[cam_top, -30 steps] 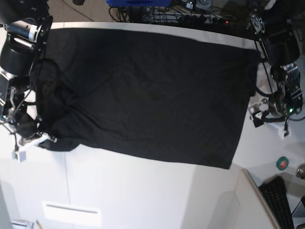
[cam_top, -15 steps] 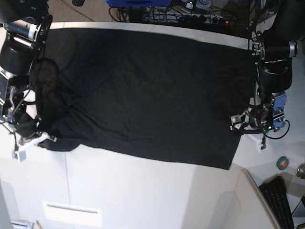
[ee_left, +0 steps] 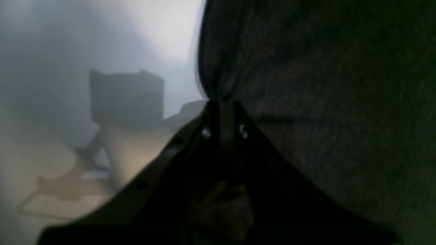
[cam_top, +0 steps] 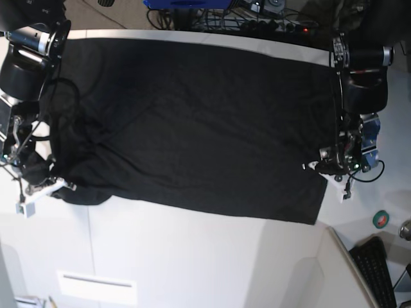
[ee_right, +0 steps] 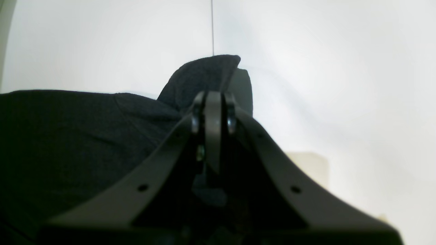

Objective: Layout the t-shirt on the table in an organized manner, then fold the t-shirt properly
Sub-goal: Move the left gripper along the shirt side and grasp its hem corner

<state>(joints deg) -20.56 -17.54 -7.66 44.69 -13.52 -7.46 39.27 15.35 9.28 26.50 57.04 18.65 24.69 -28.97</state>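
While the t-shirt (cam_top: 192, 122) lies spread plain-black side up over most of the table (cam_top: 167, 256), both grippers sit at its opposite ends with their fingers pressed together on cloth. Nearest the base camera, a broad bare stretch of off-white tabletop runs below the shirt's lower edge, with a pale rectangular slot (cam_top: 96, 287) set into it. At the near right corner a dark keyboard (cam_top: 376, 269) and a green tape roll (cam_top: 381, 219) lie off the shirt.

Further in, the right gripper (cam_top: 56, 184) sits at the shirt's bunched, wrinkled end on the base view's left; in the right wrist view its fingers (ee_right: 213, 112) meet on a raised fold of black fabric (ee_right: 204, 76), with the thin table seam (ee_right: 212, 27) running away beyond it. On the base view's right, the left gripper (cam_top: 314, 167) is at the shirt's straight side edge near the lower corner; the left wrist view, dim and blurred, shows its fingers (ee_left: 223, 119) closed on a pinch of dark cloth (ee_left: 306, 85) that gathers into them.

Beyond the grippers the shirt body is mostly flat, with a few soft creases toward the left, and its far edge lies close along the table's back rim, where cables and dark equipment (cam_top: 257, 16) crowd behind
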